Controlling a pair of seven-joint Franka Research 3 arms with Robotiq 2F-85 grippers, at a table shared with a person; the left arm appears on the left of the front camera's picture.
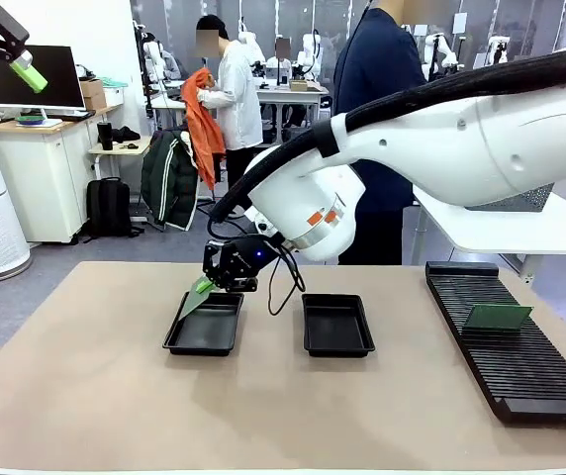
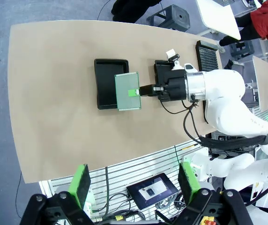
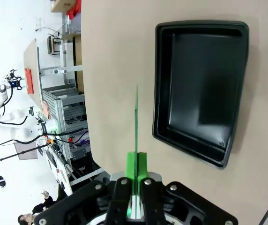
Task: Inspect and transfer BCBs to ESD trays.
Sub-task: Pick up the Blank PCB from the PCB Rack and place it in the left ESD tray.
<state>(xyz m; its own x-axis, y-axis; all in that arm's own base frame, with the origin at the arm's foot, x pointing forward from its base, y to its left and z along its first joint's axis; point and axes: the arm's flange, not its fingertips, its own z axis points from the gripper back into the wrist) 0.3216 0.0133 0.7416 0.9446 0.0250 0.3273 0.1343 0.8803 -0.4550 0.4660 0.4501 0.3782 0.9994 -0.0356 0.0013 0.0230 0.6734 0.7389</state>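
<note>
- Your right gripper is nearest the lens in its wrist view. Its green pads are pinched tight on the thin pale-green rectangular circuit board, which you see there edge-on as a slim vertical line.
- From the front, that right gripper holds the board tilted, with the low end over the near-left part of the left-hand shallow black plastic tray. You cannot tell whether board and tray touch.
- Looking down from the left wrist, the board overlaps the tray on the side toward the gripper and reaches past its rim.
- A second black tray sits just beside the first, to the robot's right, on the tan table.
- Farther right lies a long black ribbed rack with another pale-green board on it.
- Your left gripper hangs high above the table, well apart from the trays, its jaws spread wide and holding nothing.
</note>
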